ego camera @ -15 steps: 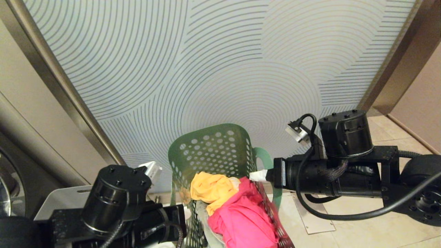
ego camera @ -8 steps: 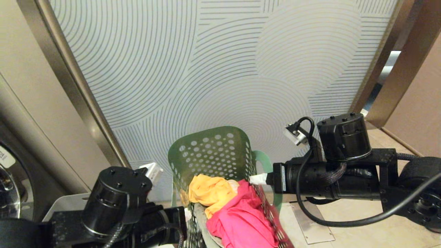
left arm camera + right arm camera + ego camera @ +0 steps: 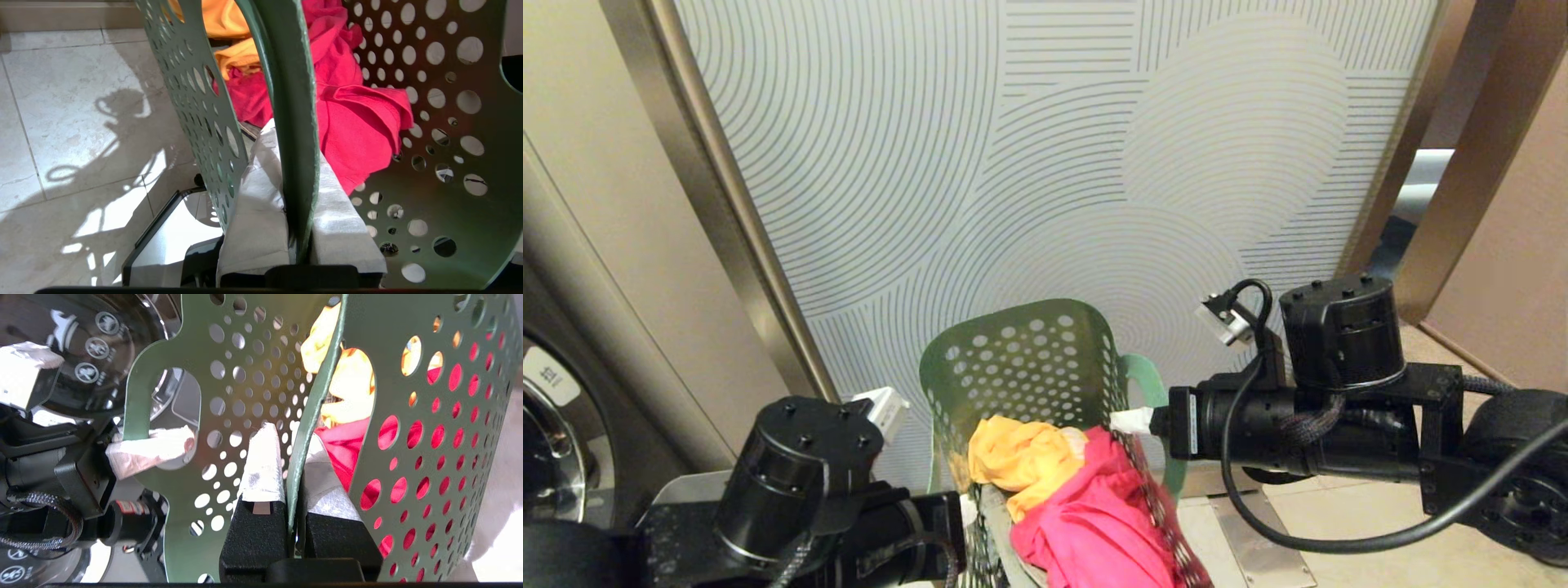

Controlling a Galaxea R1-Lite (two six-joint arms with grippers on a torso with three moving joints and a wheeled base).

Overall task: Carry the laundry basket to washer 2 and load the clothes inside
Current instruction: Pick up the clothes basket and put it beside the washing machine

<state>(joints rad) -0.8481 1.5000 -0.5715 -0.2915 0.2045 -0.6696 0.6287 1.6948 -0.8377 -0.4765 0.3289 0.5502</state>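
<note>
At the far left edge of the head view, the chrome rim of a washing machine door (image 3: 547,457) with a white label now shows more than a second ago. Only the background has shifted, while the arms and the basket stay in place in the view, so the whole robot has turned and the basket with it. It probably means the robot is swinging with its load toward the washers; which number this machine has, the label does not show clearly.

In the lower left of the frame, the left gripper (image 3: 300,228) has its fingers (image 3: 253,212), wrapped in white cloth-like padding, pinched on the thin green rim of the laundry basket (image 3: 1021,367). The grip looks the same as before.

In the lower centre, the basket hangs between both arms. Its plastic walls are smooth, thin and full of round holes, with a slot handle on each side. Inside lie the clothes (image 3: 1086,506): a soft crumpled yellow piece and a pinkish-red one with loose folds.

Behind stands a pale panel (image 3: 1045,163) with fine curved lines in a metal frame.

At the right of the frame, the right gripper (image 3: 292,498) also pinches the basket rim between its padded fingers (image 3: 261,465). The carrying is in progress and the loading is not yet begun.
</note>
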